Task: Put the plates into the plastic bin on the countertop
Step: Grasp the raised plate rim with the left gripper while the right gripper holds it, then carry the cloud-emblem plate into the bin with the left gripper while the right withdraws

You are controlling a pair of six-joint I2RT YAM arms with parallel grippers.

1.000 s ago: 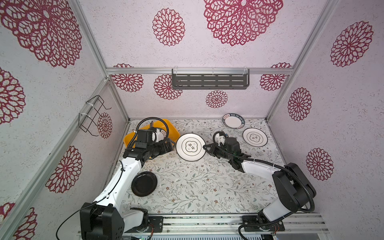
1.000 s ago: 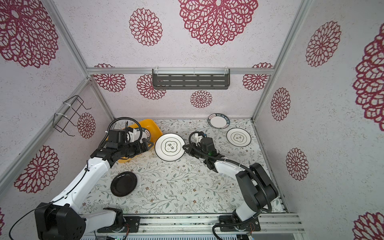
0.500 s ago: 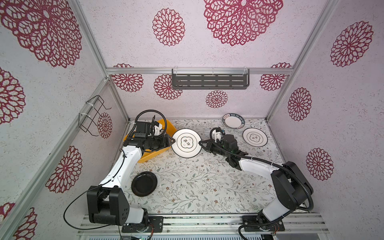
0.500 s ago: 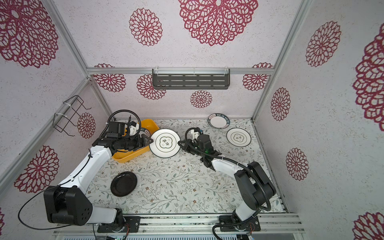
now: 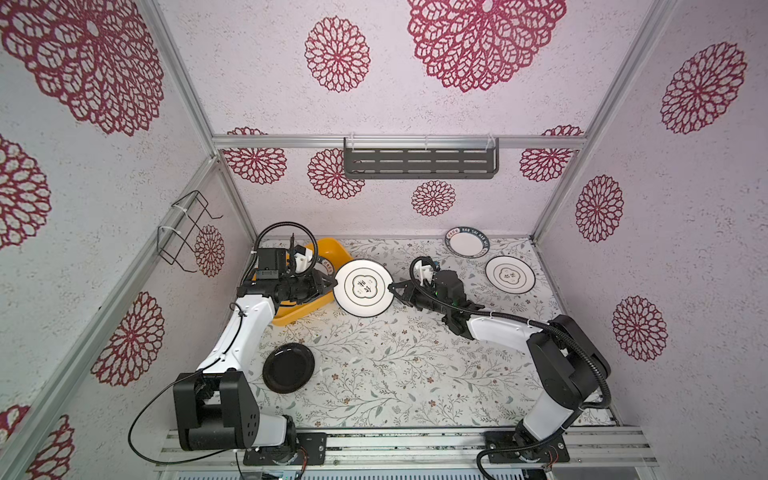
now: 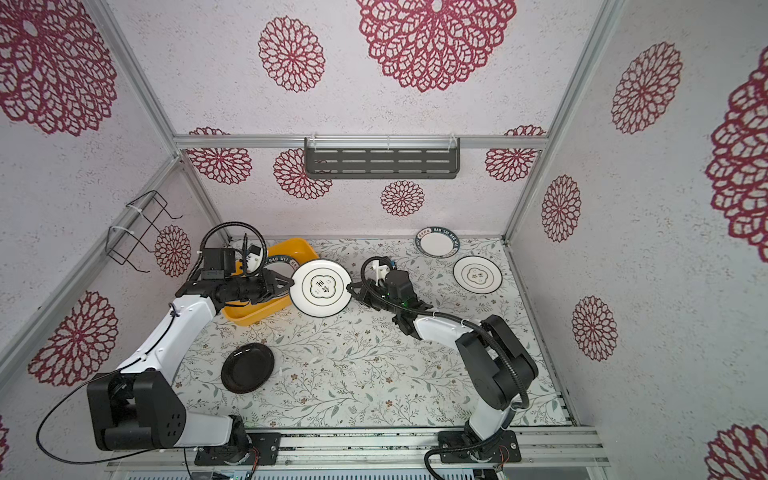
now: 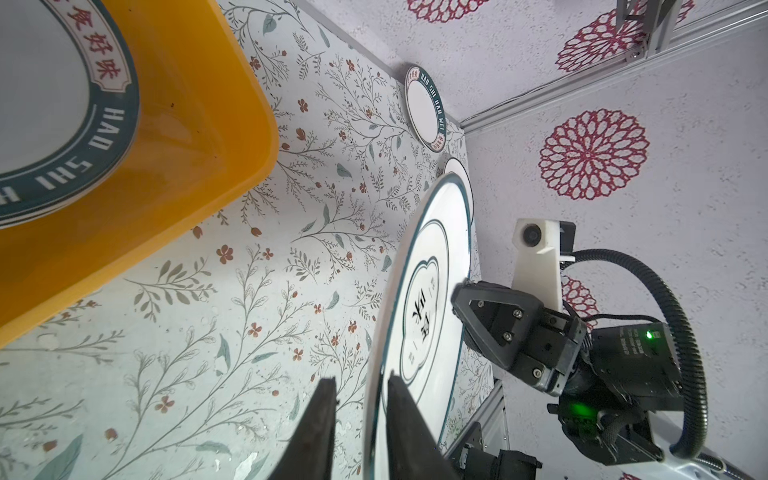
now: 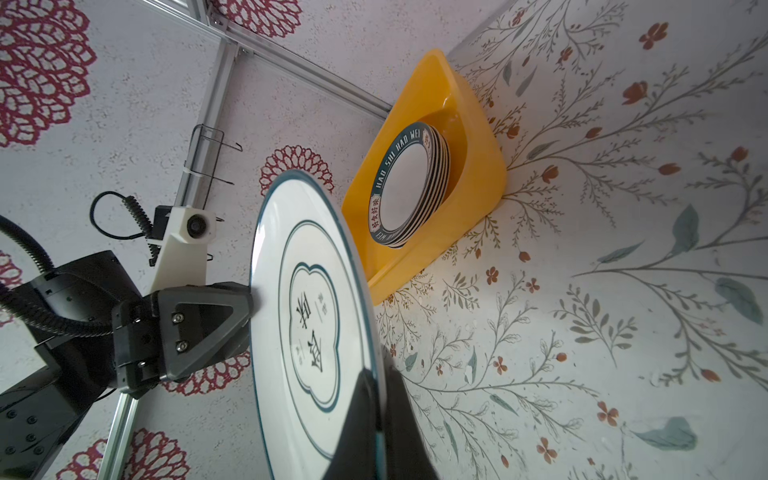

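Note:
A white plate with a dark flower outline (image 5: 363,287) (image 6: 320,287) hangs above the countertop (image 5: 395,365), just right of the yellow plastic bin (image 5: 328,249) (image 8: 478,124). My right gripper (image 5: 391,286) (image 8: 378,372) is shut on its right rim. My left gripper (image 5: 333,284) (image 7: 361,378) straddles the opposite rim, still open: one finger lies against the plate's face, the other stands a little off its back. A stack of teal-rimmed plates (image 8: 407,187) (image 7: 41,104) lies in the bin. On the countertop lie a lettered plate (image 5: 467,242), a flower-outline plate (image 5: 510,274) and a black plate (image 5: 288,368).
A grey slotted shelf (image 5: 419,163) hangs on the back wall and a black wire rack (image 5: 187,232) on the left wall. The bin sits in the back left corner, partly under my left arm. An aluminium rail (image 5: 395,444) runs along the front edge.
My right gripper carried the plate leftward toward the bin. My left gripper swung to meet the plate's left rim, and its jaws narrowed around it.

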